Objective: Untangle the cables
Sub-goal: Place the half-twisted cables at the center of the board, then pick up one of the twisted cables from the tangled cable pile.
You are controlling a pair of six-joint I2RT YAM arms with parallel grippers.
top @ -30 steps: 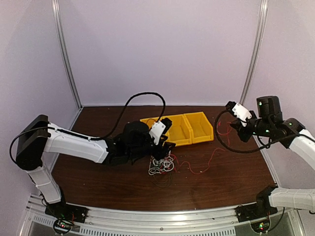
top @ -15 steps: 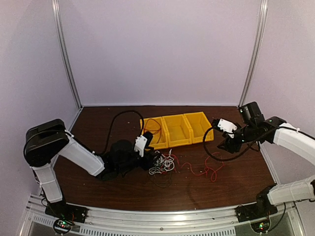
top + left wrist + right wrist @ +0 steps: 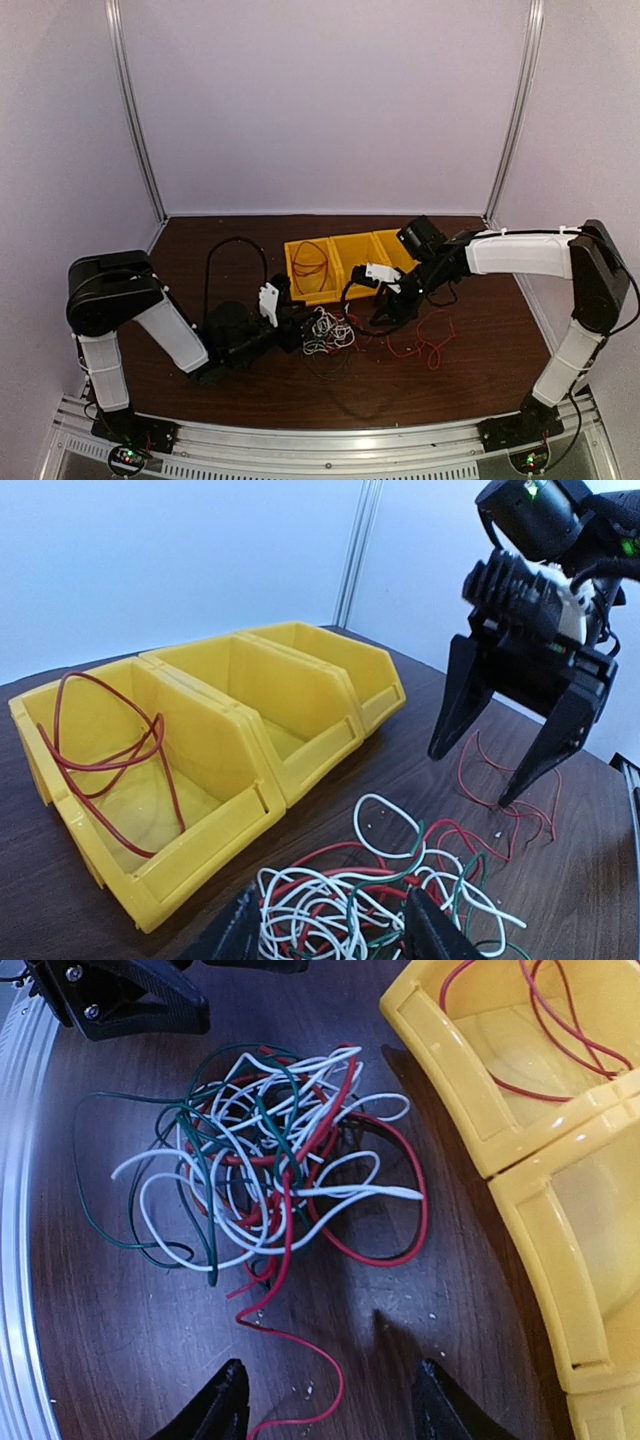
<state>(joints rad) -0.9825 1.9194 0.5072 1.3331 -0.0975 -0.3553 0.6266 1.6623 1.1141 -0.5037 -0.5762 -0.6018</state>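
- Brown wood table [image 3: 480, 380] spans the lower half of your overhead view, with both arms stretched in from the near edge toward its middle.
- Left of centre, your left gripper [image 3: 296, 330] lies low over the wood, nose toward the tangle. Its fingers [image 3: 432, 932] stand spread at the bottom of its wrist view, and the nearest white loops lie between them, unpinched.
- Centre frame, the cables [image 3: 328, 332] sit in one small clump on the table. White, red and green strands loop through one another, just below the row of bins and between your two grippers.
- Above the clump, three yellow bins [image 3: 358, 262] stand side by side, touching. The leftmost holds a coiled red cable [image 3: 312, 262], apart from the tangle.
- Right of the clump, your right gripper [image 3: 390, 312] points down at the table, fingers wide apart. At the bottom of its wrist view a red tail from the clump curls across the wood between the two fingertips. Whether they touch it, you cannot tell.
- Farther right, a loose red wire [image 3: 428, 340] lies in open curls on the table, near the right gripper. Whether it joins the clump cannot be made out from overhead.
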